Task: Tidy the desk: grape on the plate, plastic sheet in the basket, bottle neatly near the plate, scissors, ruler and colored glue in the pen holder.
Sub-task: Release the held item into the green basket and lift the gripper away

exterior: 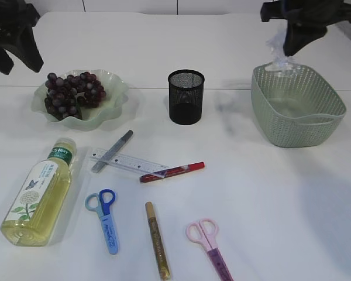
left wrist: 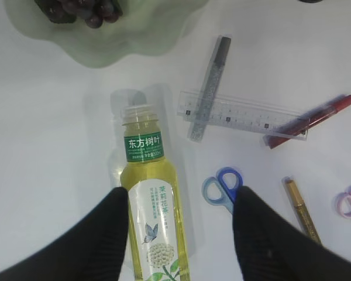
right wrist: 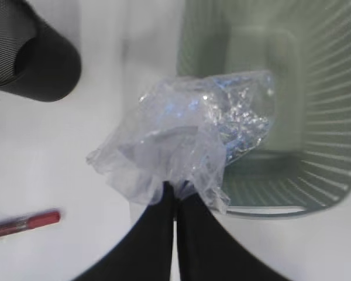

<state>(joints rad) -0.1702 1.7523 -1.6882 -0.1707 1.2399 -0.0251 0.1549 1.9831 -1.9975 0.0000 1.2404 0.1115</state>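
Observation:
My right gripper point(right wrist: 175, 190) is shut on the crumpled clear plastic sheet point(right wrist: 187, 137) and holds it above the left rim of the green basket point(exterior: 296, 105); it shows at the top right of the exterior view point(exterior: 295, 44). My left gripper point(left wrist: 178, 205) is open, high above the lying bottle point(left wrist: 149, 199) of yellow drink. The grapes point(exterior: 73, 91) lie on the green plate point(exterior: 114, 88). The black mesh pen holder point(exterior: 186, 96) stands mid-table. The clear ruler point(exterior: 128, 162), grey glue pen point(exterior: 112, 150), red glue pen point(exterior: 172, 171), gold glue pen point(exterior: 157, 240), blue scissors point(exterior: 104, 216) and pink scissors point(exterior: 209, 240) lie in front.
The white table runs back to a wall at the rear. The basket point(right wrist: 281, 105) shows nothing inside it. The pen holder also shows at the top left of the right wrist view point(right wrist: 29, 52).

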